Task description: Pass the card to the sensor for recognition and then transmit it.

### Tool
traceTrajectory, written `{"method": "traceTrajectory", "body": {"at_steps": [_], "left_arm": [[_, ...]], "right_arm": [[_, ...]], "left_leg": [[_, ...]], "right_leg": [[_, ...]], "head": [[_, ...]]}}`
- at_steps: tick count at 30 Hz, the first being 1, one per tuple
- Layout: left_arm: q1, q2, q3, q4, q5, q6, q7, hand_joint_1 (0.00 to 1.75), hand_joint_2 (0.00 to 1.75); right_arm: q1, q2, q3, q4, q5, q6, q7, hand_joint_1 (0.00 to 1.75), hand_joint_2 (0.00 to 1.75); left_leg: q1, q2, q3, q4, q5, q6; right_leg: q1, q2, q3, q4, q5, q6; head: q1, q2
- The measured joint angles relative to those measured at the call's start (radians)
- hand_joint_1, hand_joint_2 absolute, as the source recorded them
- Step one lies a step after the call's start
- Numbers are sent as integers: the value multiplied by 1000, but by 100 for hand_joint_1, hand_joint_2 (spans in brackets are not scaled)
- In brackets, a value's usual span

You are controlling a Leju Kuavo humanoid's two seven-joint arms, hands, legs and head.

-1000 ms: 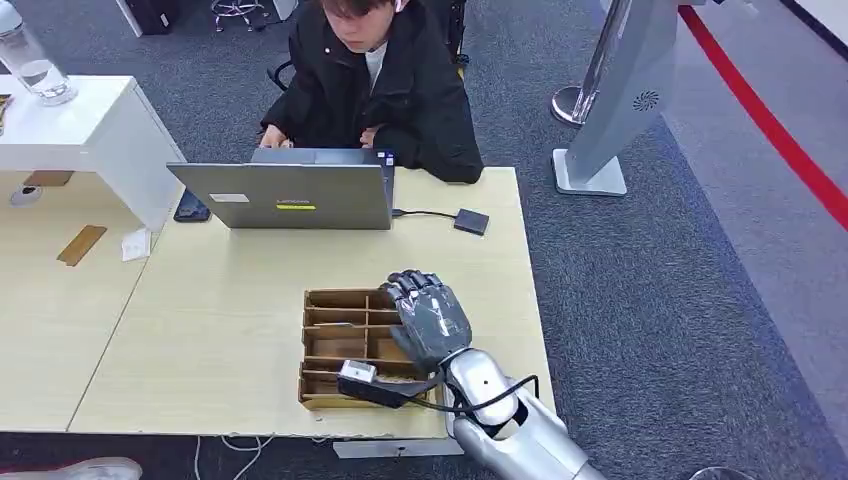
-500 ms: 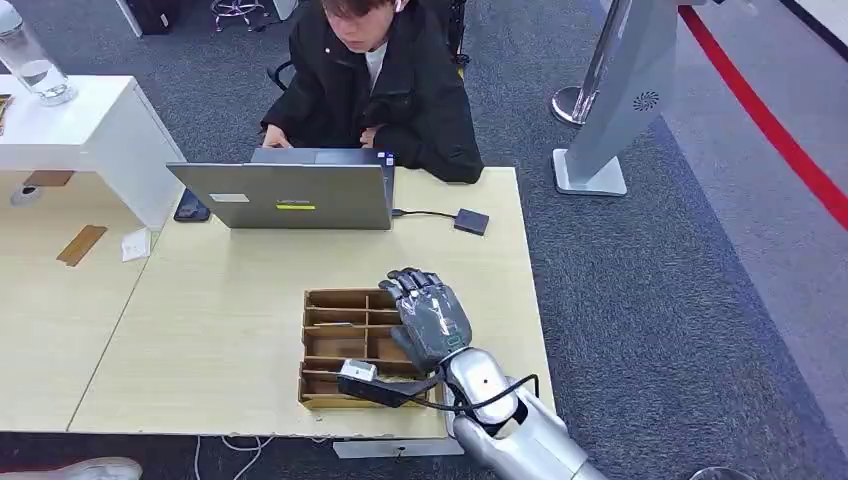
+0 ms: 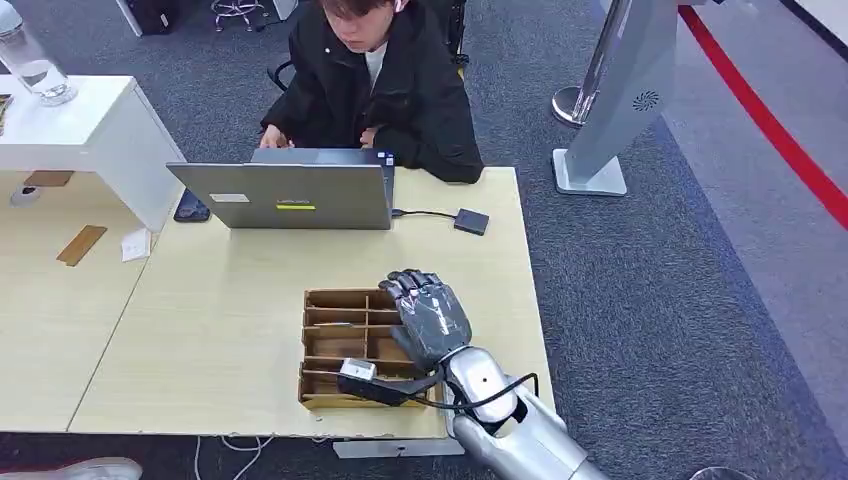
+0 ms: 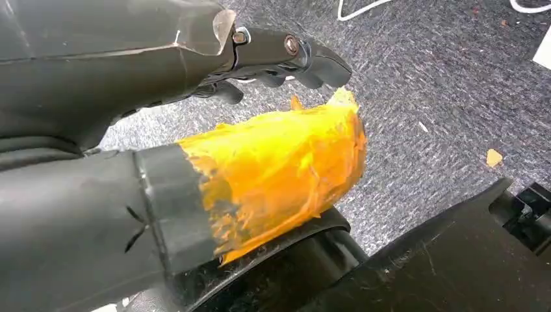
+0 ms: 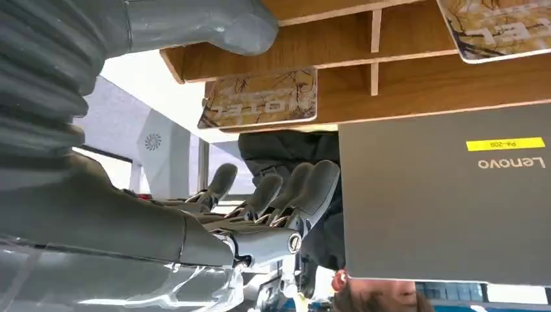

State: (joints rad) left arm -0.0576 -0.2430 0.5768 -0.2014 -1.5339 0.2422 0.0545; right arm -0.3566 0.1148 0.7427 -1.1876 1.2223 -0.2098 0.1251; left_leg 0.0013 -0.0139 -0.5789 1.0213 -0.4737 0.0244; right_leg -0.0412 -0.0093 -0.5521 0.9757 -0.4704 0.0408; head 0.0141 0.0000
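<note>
A wooden slotted box (image 3: 333, 300) sits near the table's front edge. My right hand (image 3: 432, 322) hovers over its right side, fingers spread, holding nothing. In the right wrist view a patterned card (image 5: 260, 107) lies in one slot, just ahead of the thumb (image 5: 214, 26) and fingers (image 5: 286, 188) of my right hand (image 5: 162, 221). A second card (image 5: 500, 29) lies in another slot. A small black sensor (image 3: 471, 221) rests on the table by the laptop, joined to it by a cable. My left hand (image 4: 117, 71) hangs over the carpet, its thumb (image 4: 279, 169) wrapped in orange tape, gripping nothing.
An open grey laptop (image 3: 290, 195) stands at the table's far edge, with a person in a black jacket (image 3: 375, 85) seated behind it. A phone (image 3: 191, 207) lies left of the laptop. A white shelf (image 3: 100, 130) with a glass stands at the left, and a grey stand (image 3: 610, 110) rises at the right.
</note>
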Motion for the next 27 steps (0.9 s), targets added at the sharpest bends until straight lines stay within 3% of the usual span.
{"method": "traceTrajectory", "body": {"at_steps": [27], "left_arm": [[0, 0, 0, 0, 0, 0, 0, 0, 0]], "right_arm": [[-5, 6, 0, 23, -8, 8, 7, 65, 175]], "left_leg": [[0, 0, 0, 0, 0, 0]], "right_leg": [[0, 0, 0, 0, 0, 0]], "head": [[0, 0]]}}
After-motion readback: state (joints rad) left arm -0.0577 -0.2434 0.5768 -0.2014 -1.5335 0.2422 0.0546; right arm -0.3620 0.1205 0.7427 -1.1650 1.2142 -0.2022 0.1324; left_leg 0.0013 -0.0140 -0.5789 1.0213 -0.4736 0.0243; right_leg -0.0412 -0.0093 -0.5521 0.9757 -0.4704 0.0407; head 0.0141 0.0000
